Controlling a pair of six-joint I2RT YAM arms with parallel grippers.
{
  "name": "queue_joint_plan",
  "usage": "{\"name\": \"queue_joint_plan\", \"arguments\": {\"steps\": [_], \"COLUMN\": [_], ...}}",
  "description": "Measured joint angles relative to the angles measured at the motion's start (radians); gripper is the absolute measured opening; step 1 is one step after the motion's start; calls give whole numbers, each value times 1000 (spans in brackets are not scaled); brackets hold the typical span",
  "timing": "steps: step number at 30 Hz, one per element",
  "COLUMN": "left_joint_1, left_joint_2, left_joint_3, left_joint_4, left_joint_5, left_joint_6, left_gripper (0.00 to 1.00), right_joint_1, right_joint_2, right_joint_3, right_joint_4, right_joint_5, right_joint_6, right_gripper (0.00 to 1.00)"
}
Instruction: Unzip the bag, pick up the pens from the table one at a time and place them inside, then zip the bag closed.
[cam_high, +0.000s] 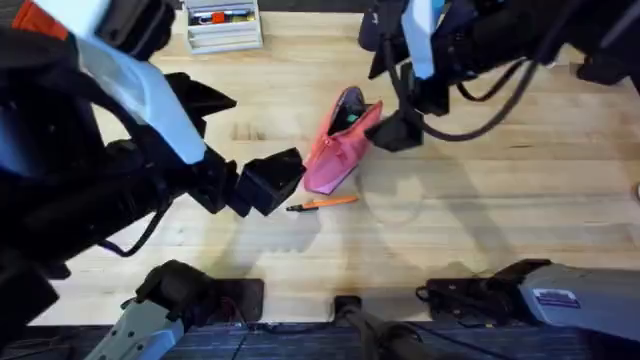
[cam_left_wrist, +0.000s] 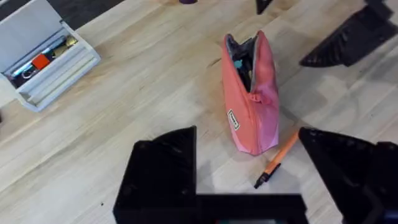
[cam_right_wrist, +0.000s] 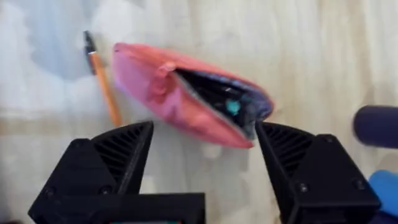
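Pen lies crosswise, black tip toward left hand.

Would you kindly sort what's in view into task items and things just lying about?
Task items: pink bag, unzipped at one end; orange pen on the table beside it.
Lying about: white tray of markers at the table's far edge.
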Motion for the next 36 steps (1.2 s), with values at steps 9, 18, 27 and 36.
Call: {"name": "queue_joint_plan", "arguments": {"steps": [9, 18, 27, 36], "left_joint_1": [0, 0, 0, 0], "left_joint_2": [0, 0, 0, 0], "left_joint_3": [0, 0, 0, 0], "left_joint_4": [0, 0, 0, 0], "left_joint_5": [0, 0, 0, 0], "left_joint_6": [0, 0, 0, 0], "left_gripper": [993, 994, 993, 993], "right_joint_1": [0, 34, 35, 90], "right_joint_2": [-32, -32, -80, -170], "right_joint_3": [0, 0, 0, -73], "right_joint_4": [-213, -253, -273, -267], "right_joint_5": [-8, -33, -33, -36], "right_joint_6": [23, 27, 27, 27], "right_gripper": [997, 997, 997, 997]}}
